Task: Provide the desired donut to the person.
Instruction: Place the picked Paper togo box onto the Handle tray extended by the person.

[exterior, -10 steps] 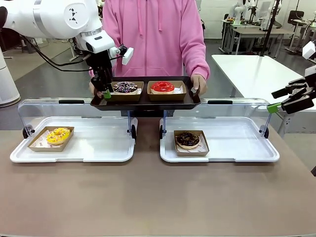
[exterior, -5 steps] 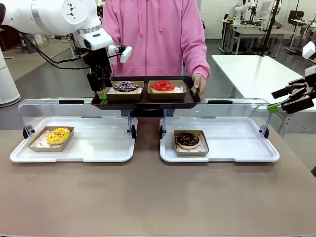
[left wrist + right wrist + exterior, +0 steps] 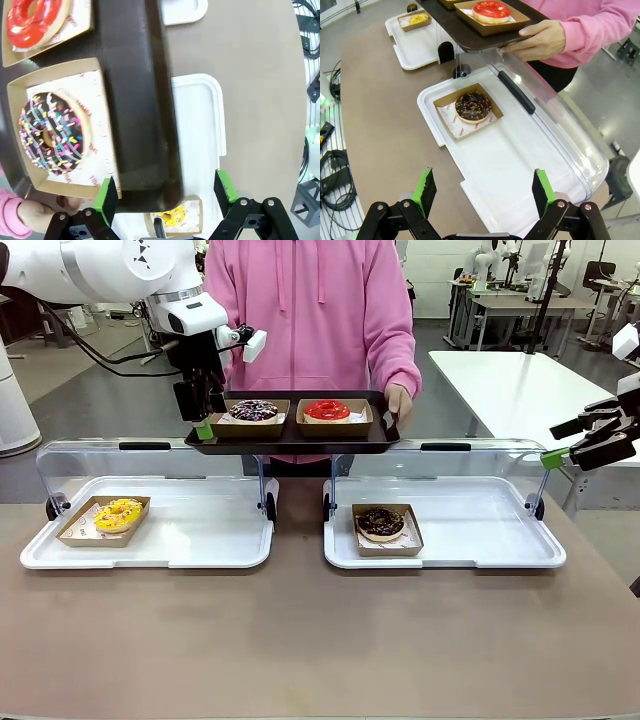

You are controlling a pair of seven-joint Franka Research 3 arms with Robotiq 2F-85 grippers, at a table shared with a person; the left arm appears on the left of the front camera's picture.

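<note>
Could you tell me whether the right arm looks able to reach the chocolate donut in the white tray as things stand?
Probably yes. The right gripper hangs open above the white tray, whose clear lid is swung back, and nothing covers the chocolate donut in its cardboard box.

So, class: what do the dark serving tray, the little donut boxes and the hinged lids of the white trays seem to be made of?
Serving tray: probably plastic, dark brown, smooth and slightly glossy, with soft reflections. Donut boxes: brown cardboard, matte, with folded walls and printed paper liners. Hinged lids: clear, glossy plastic, see-through, with dark handles.
</note>
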